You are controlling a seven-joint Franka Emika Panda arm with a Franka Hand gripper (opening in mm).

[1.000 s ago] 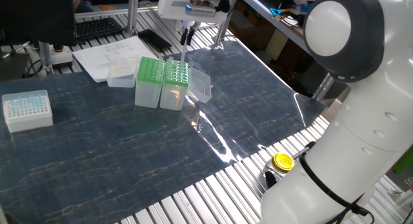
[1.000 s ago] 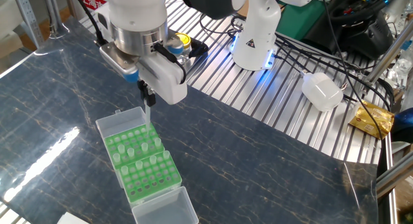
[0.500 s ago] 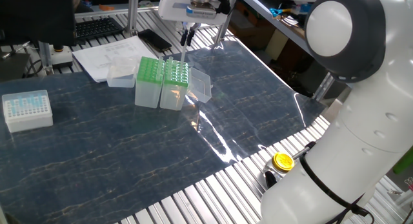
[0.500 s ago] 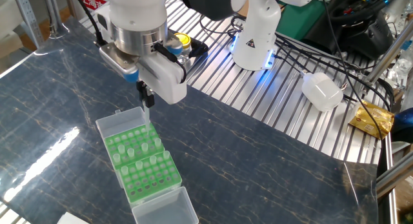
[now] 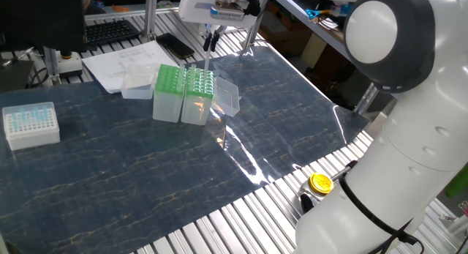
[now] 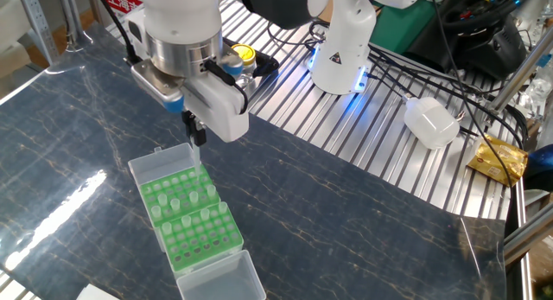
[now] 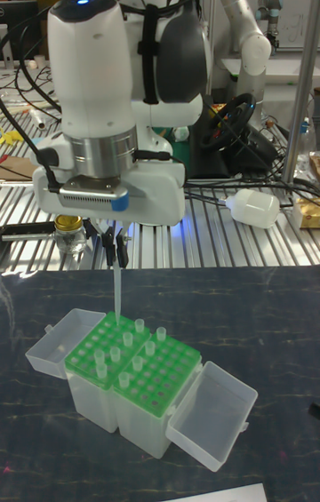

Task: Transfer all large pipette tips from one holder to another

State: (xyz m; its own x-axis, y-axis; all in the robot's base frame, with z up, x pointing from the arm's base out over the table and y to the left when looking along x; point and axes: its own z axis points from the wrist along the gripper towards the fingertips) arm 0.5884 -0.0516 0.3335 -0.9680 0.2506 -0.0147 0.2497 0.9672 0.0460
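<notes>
- You are mid-transfer: the hand hangs over the two green racks on the table, fingers pinched together on one pipette tip, held upright.
- The tip's point is just above the rack nearest the open lid, or barely inside a hole; you cannot tell which.
- Other tips stand scattered across both racks.
- Next, I judge, you lower straight into a free hole, then part the fingers.
- Keep it vertical, or it may catch a neighbouring tip.
</notes>
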